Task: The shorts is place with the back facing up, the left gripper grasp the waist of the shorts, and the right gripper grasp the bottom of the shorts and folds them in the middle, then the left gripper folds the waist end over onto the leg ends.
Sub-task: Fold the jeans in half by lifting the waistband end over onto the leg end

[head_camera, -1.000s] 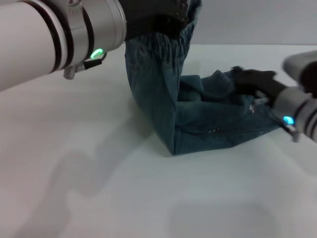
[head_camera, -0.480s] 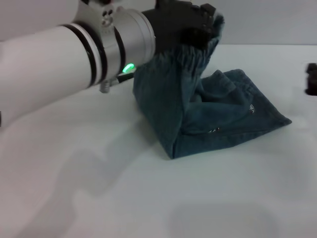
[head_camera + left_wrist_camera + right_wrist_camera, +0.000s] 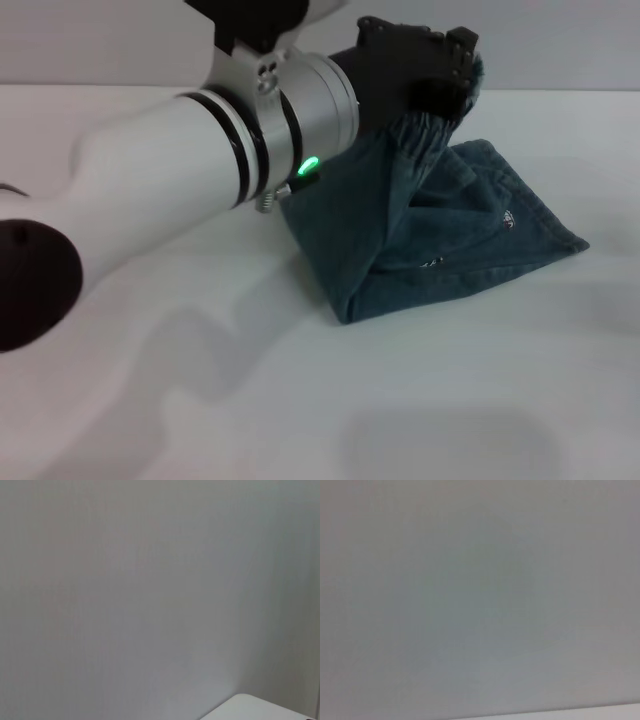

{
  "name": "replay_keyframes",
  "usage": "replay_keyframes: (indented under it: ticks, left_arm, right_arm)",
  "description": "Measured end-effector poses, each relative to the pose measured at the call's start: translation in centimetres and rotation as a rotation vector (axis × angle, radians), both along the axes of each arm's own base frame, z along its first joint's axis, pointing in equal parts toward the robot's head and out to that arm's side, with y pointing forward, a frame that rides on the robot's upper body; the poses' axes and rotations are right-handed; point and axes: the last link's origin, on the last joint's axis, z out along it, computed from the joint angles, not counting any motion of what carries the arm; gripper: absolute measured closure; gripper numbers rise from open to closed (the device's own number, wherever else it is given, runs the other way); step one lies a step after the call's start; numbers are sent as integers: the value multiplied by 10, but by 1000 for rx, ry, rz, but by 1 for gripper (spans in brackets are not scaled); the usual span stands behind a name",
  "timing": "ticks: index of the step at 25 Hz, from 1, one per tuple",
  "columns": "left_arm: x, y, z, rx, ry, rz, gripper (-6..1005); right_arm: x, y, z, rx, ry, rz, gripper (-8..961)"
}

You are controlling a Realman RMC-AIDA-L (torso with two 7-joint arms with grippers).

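Clamping the waist of the shorts [image 3: 432,128], the left tool [image 3: 435,85] holds it raised above the surface [image 3: 450,400].

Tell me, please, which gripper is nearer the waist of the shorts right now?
Left. The left gripper is shut on the waist of the shorts, holding it raised above the table. The right gripper is not in any view.
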Motion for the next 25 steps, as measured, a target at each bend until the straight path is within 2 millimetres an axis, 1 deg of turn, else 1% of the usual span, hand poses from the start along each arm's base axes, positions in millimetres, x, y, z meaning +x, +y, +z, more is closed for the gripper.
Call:
replay_keyframes:
  ticks: [6,9,12,15,18,20,23,25]
  left_arm:
    - [4,-3,-13,-7,-33,-22,904]
    - [2,-4,-21,5,-59,-30,898]
    - [-2,-2,-30,26,-91,-34,892]
    - [-10,-1,-45,57,-117,-52,887]
    - [-18,0,-59,40,-144,-33,881]
    - [-19,2,-66,21,-159,-25,877]
    - [-22,5,-70,8,-160,-13,871]
    - [-23,6,-71,7,-158,-11,763]
  right_arm:
    - [3,-1,1,0,-7,-7,954]
    - [3,0,1,-2,-12,-6,954]
    - [3,0,1,-2,-12,-6,954]
    - [4,-1,1,-4,-16,-8,955]
    - [4,-2,0,-6,-18,-8,955]
    - [3,-1,0,-8,-18,-6,955]
    - [2,0,-2,-13,-20,-2,955]
    - [1,0,-3,-16,-19,1,955]
